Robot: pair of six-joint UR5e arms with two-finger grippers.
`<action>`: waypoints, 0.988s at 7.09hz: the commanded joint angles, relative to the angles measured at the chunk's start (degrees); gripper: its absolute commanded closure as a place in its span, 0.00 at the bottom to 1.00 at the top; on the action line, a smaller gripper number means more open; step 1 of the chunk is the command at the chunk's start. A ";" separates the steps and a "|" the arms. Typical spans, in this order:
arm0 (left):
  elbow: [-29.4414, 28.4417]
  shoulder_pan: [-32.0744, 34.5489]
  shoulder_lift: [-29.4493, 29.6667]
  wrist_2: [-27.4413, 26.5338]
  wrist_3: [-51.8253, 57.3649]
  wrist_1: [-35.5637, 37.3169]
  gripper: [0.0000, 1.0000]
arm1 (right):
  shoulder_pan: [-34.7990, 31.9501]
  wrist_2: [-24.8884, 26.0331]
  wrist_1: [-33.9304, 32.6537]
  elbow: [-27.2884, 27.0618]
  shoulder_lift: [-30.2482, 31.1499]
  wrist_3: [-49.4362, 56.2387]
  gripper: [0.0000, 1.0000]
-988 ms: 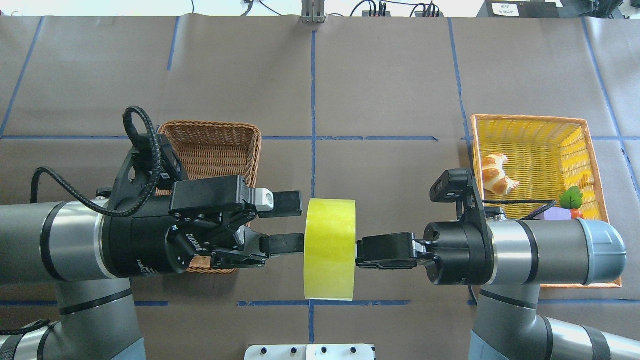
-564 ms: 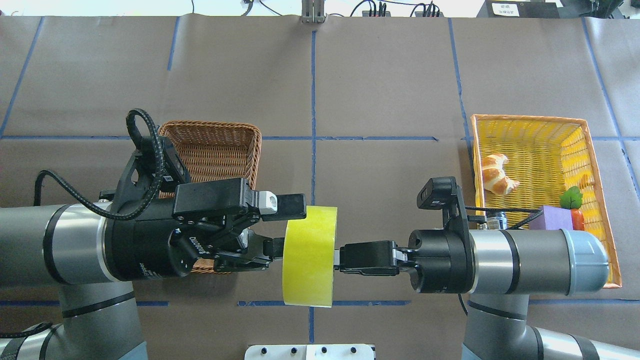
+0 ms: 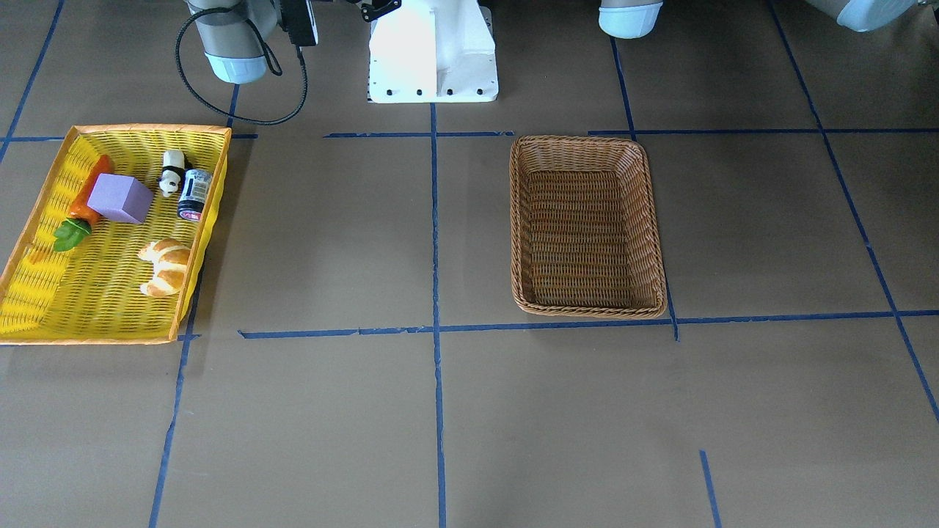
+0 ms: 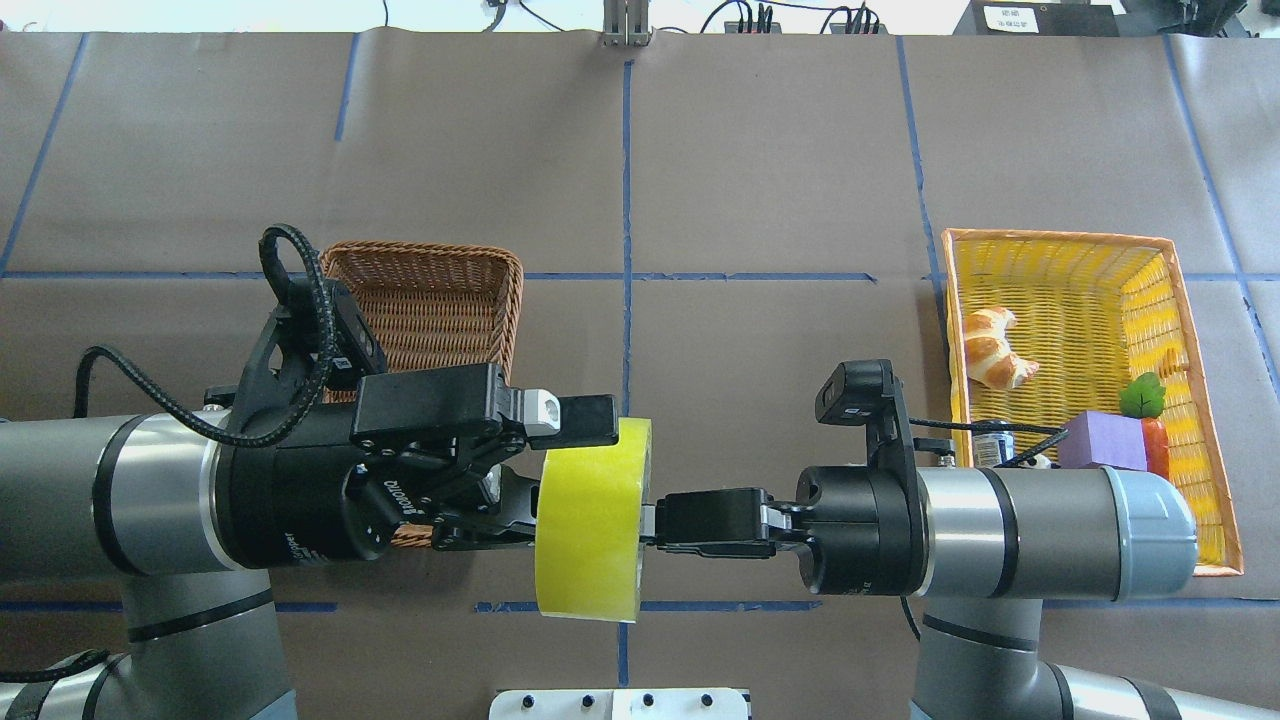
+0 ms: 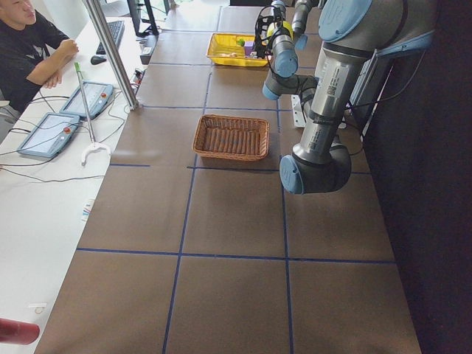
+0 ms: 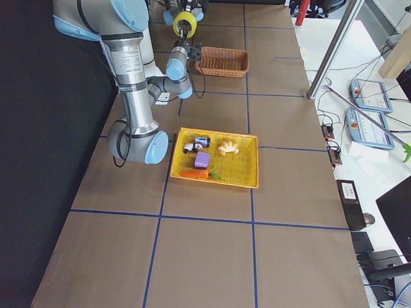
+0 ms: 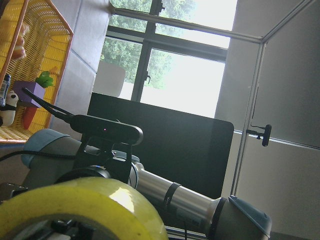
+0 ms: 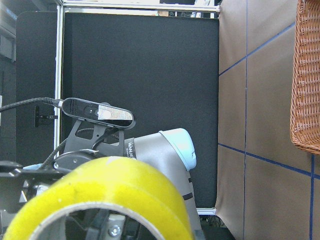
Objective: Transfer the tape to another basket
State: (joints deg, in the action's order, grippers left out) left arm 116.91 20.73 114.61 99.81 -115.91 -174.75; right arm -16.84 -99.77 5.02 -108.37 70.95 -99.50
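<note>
Holding the tape (image 4: pixel 588 520) in mid-air with the right gripper (image 4: pixel 655 522); fingers (image 4: pixel 715 520) pinched shut on the roll's wall at the end facing the right arm (image 4: pixel 1050 520); stacked one over the other from overhead, so only the upper one visible. Oriented on edge, axis running arm to arm, over bare table (image 4: pixel 760 180) between the two containers; nearer the basket (image 4: pixel 430 300) than the yellow tray (image 4: pixel 1060 290); inside neither.

Poised at the opposite end: left gripper (image 4: pixel 572 462); fingers (image 4: pixel 585 420) spread wide, clamped on nothing; far finger laid along the roll's far rim and overlapping it from overhead; near finger's tip hidden behind the roll's face, so can't tell whether inside the core or touching.

From the left wrist camera: just the yellow rim across the bottom, right arm behind it. From the right wrist camera: roll close in at lower left, whitish inner edge showing, basket rim at the right edge.

Sitting flat on the table on the robot's left half, just off the centre line: basket, partly covered by the left arm (image 4: pixel 100 490) from overhead. At the robot's right end: tray, with a croissant (image 3: pixel 167 265), purple cube (image 3: pixel 119 198), carrot (image 3: pixel 82 207), panda figure (image 3: pixel 172 178) and small bottle (image 3: pixel 194 193) lying in it; cube overlapping the carrot; panda just beside the bottle.
</note>
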 commanded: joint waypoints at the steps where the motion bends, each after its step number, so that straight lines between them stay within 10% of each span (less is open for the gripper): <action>1: 0.07 -0.87 0.00 -0.75 0.07 0.02 0.02 | 0.06 0.02 -0.01 0.00 -0.11 0.00 1.00; 5: -0.02 -0.96 -0.08 -0.66 0.07 -0.07 0.02 | 0.06 0.11 -0.01 -0.09 -0.11 0.00 1.00; 6: 0.07 -1.04 -0.08 -0.66 -0.02 -0.16 0.14 | 0.06 0.02 -0.01 0.00 -0.11 0.00 1.00; 7: 0.07 -1.04 -0.08 -0.66 -0.02 -0.42 0.49 | 0.06 0.11 -0.01 0.00 -0.11 0.00 1.00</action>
State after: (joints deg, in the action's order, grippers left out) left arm 116.96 19.72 114.52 99.14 -115.90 -174.95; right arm -16.79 -99.71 5.01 -108.39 70.83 -99.49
